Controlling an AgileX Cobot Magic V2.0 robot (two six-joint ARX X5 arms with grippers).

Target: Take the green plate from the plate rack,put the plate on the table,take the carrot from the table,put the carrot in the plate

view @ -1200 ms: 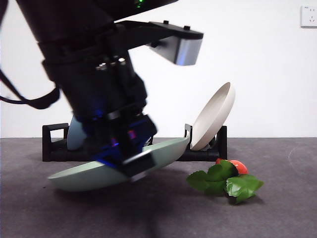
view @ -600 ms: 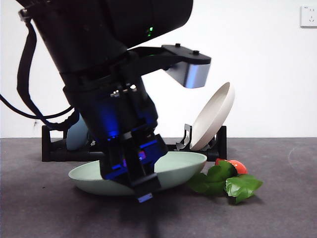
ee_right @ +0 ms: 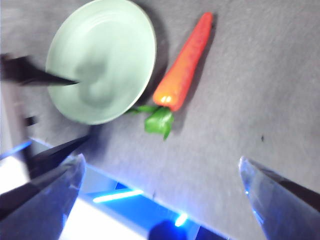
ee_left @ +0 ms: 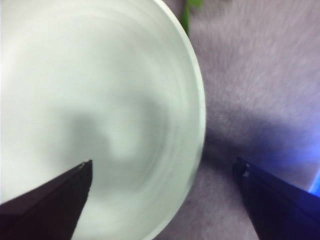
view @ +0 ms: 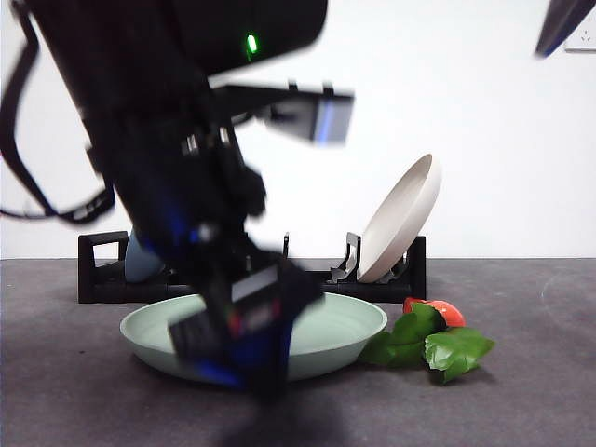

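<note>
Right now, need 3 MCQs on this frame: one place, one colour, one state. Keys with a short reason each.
1. Where does the green plate lie?
A. slotted in the plate rack
B. flat on the table
C. on the beige plate

2. What colour is the carrot's root?
A. orange-red
B. purple
C. white

3. How do the left gripper's jaws stand?
A. shut on the plate rim
B. shut on the carrot
C. open, one jaw over the plate, one over the table

Key:
1 B: the front view shows it level on the table, in front of the plate rack.
2 A: the carrot is orange-red with green leaves.
3 C: the left gripper shows both jaws wide apart.
</note>
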